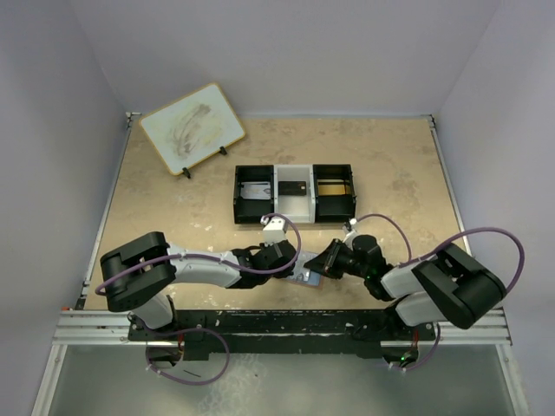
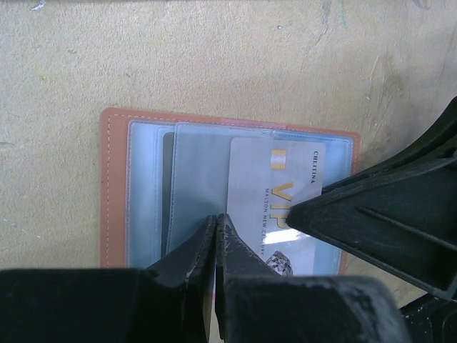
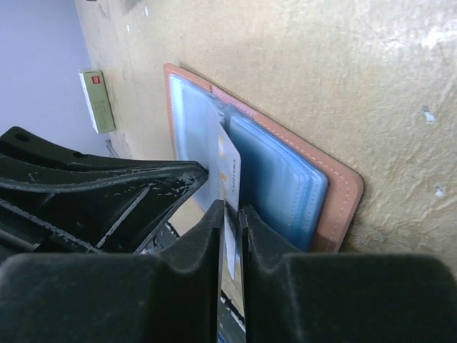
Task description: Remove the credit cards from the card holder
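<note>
Both arms are seen low and reaching inward, meeting tip to tip at lower centre of the top view. The left arm (image 1: 204, 267) is laid out almost flat from the lower left, and the left gripper (image 2: 218, 221) is clamped fully shut, tips pressed together. The right arm (image 1: 416, 282) is folded at lower right. The right gripper (image 3: 230, 213) is set a narrow slit apart, with a credit card (image 3: 230, 171) edge-on between the jaws. Firm contact cannot be made out.

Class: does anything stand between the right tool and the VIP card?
Nothing visible. The right tool pinches the credit card by its edge; the shut left tool presses the card holder beside the card's far edge.
</note>
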`<act>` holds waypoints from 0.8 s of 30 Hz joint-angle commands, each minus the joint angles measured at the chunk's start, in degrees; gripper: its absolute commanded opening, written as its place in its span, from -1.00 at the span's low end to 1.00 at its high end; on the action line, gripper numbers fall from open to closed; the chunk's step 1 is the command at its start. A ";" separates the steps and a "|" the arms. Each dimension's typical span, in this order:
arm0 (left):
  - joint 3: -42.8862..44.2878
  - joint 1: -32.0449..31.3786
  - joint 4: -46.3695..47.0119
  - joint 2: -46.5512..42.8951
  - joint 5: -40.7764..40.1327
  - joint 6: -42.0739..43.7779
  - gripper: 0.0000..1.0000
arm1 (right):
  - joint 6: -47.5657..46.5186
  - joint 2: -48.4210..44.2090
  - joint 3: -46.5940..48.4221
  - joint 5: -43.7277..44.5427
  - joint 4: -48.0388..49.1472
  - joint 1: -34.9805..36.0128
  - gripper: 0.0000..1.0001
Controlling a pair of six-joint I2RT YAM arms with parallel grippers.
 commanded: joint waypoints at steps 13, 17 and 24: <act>-5.59 -1.42 -7.99 -6.47 -7.86 -4.24 -1.00 | -3.87 -20.00 3.17 12.67 -27.01 0.13 -1.00; -8.87 -2.01 -4.82 -13.51 -11.74 -5.59 -0.85 | -7.34 -31.42 4.16 16.96 -35.53 0.08 -1.00; -5.66 -2.01 -14.24 -21.26 -17.69 -2.58 -0.51 | -12.95 -47.15 4.99 18.05 -41.24 0.15 -1.00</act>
